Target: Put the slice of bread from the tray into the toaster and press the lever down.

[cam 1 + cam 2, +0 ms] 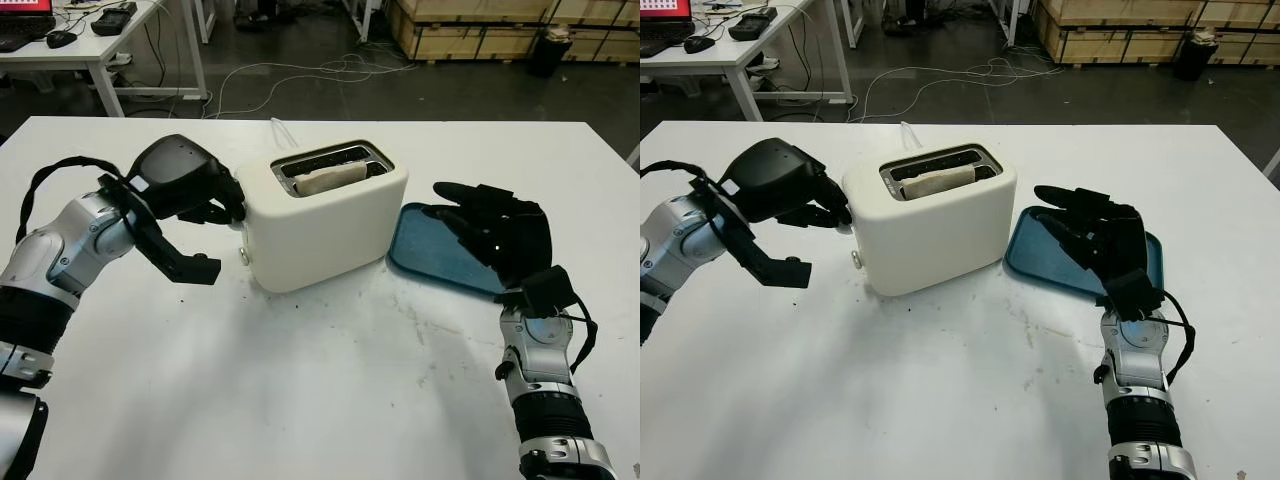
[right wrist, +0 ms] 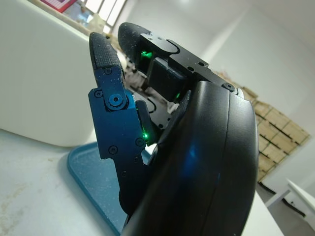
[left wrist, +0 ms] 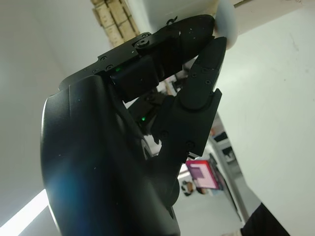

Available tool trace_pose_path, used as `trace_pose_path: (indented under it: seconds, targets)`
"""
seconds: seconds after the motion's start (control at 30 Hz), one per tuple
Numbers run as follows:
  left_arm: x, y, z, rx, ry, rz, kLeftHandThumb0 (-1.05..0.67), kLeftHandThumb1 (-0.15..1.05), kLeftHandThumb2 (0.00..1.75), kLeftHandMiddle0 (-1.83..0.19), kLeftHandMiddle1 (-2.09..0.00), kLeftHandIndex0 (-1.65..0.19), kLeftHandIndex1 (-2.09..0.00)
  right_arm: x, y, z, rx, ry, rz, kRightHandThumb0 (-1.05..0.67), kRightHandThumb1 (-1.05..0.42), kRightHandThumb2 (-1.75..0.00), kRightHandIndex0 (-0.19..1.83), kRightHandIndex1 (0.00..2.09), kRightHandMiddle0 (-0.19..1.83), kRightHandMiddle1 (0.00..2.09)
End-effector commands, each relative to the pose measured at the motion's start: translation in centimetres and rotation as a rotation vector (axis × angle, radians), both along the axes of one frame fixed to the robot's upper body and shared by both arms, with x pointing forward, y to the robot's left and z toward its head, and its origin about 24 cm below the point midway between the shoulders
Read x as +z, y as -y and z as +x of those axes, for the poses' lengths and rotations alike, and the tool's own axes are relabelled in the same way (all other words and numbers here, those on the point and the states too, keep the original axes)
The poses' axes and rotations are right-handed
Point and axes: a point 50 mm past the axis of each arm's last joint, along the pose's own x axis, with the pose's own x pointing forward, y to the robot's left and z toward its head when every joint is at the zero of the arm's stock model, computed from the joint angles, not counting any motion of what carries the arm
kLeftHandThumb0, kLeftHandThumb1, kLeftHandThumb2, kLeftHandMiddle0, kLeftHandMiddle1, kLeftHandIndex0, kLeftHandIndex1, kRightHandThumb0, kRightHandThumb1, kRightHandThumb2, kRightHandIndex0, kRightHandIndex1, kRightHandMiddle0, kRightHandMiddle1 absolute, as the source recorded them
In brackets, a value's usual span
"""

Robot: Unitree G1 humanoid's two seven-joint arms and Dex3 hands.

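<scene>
The slice of bread (image 1: 330,178) sits down in one slot of the toaster (image 1: 325,225), pale and slightly rough, its top edge just showing above the metal-lined opening. The toaster is a smooth, cream-coloured box with rounded corners, standing near the middle of the white table (image 1: 300,400), closer to its far edge. The left hand (image 1: 205,205), matte black with jointed segments, has its fingers curled against the toaster's end where the lever (image 3: 225,29) sticks out, fingertips touching it. The right hand (image 1: 1090,235) hovers open above the blue tray (image 1: 1035,255), a flat, speckled, rounded-corner dish just beside the toaster.
</scene>
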Motion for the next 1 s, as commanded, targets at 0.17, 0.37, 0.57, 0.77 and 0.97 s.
trace_pose_path:
  seconds: [0.17,0.37,0.57,0.77,0.97]
  targets:
    - [-1.2,0.1,0.0,-0.024,-0.042,0.056,-0.33,0.73,0.0,-1.08,-1.37,-1.39,-0.08,-0.1,0.2,0.0,-0.001,-0.017,0.01,-0.49,-0.92,0.0,1.11,0.16,1.07,0.0]
    - [-1.4,0.0,-0.1,-0.02,-0.049,0.057,-0.32,0.74,0.0,-1.03,-1.5,-1.39,-0.05,-0.2,0.2,0.0,0.004,-0.018,0.014,-0.48,-0.92,0.0,1.11,0.15,1.07,0.0]
    - [-2.4,-0.3,-0.3,-0.007,-0.063,0.014,-0.28,0.7,0.0,-1.04,-1.49,-1.4,-0.04,-0.1,0.2,0.0,-0.002,-0.015,0.002,-0.49,-0.91,0.0,1.11,0.14,1.07,0.0]
    - [-7.4,-0.2,-1.0,0.134,-0.146,-0.194,-0.26,0.82,0.04,-0.95,-1.44,-1.3,0.0,-0.2,0.6,-0.1,-0.017,-0.024,-0.007,-0.5,-0.91,0.0,1.12,0.13,1.07,0.0]
    - [-18.1,3.3,-4.7,0.349,-0.333,-0.391,-0.22,0.92,0.1,-0.74,-1.44,-1.11,-0.01,0.0,1.2,-0.3,-0.012,-0.038,-0.029,-0.48,-0.9,0.0,1.14,0.13,1.05,0.0]
